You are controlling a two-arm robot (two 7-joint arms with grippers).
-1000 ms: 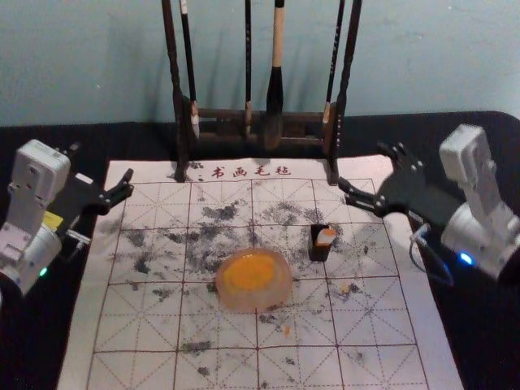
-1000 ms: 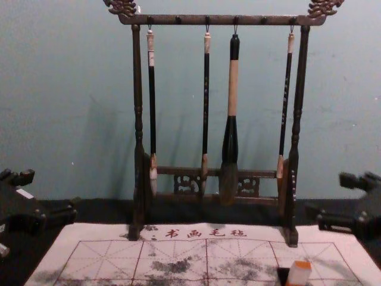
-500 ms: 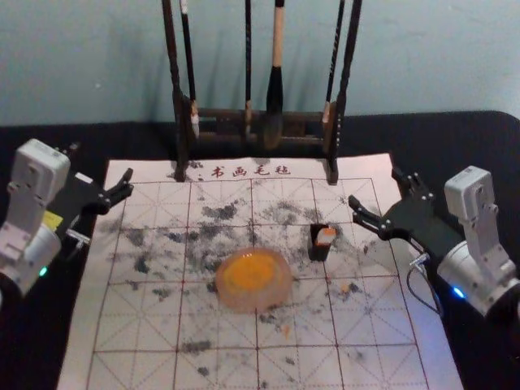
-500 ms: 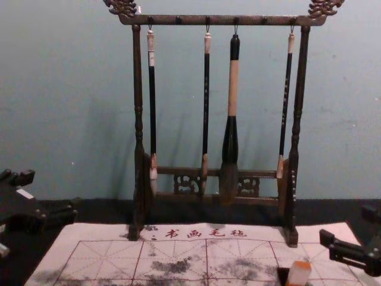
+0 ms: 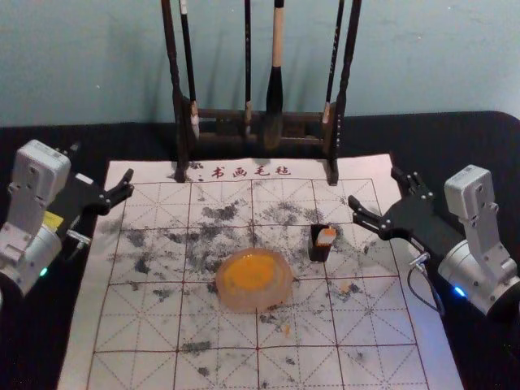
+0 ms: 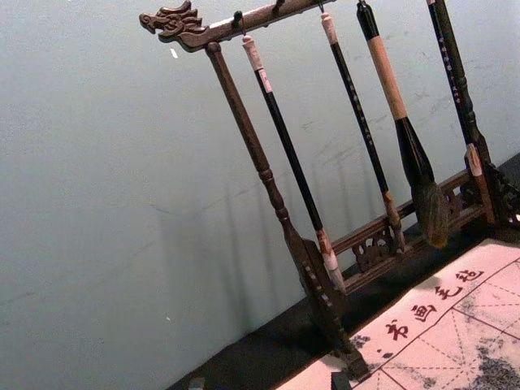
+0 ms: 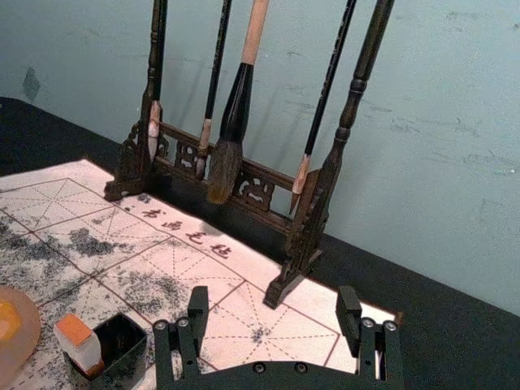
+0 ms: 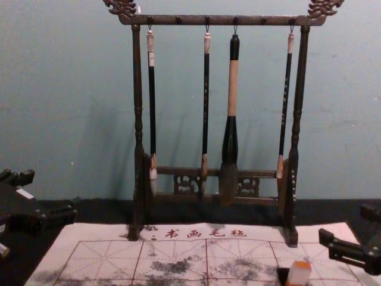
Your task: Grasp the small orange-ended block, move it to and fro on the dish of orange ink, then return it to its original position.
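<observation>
In the head view my right gripper (image 5: 375, 187) stands open over the mat's right edge, to the right of and behind the small white block (image 5: 327, 236) with an orange end. The block leans in a small black holder (image 5: 317, 253), orange end up. Left of the holder lies the round dish (image 5: 230, 299) with orange ink. The right wrist view has the gripper (image 7: 273, 299) with nothing between its fingers and the block (image 7: 80, 341) in its holder (image 7: 123, 354). My left gripper (image 5: 102, 161) is parked open by the mat's left edge; in its wrist view, the brush rack.
A dark wooden rack (image 5: 228, 140) with several hanging brushes stands behind the dish and block, its feet at the back edge of the ink-stained mat (image 5: 219, 372). The rack's right foot is close to my right gripper. Black cloth (image 5: 439, 134) surrounds the mat.
My right gripper has come down a little and turned slightly, then nearly stopped. The left gripper, block, holder and dish have stayed put.
</observation>
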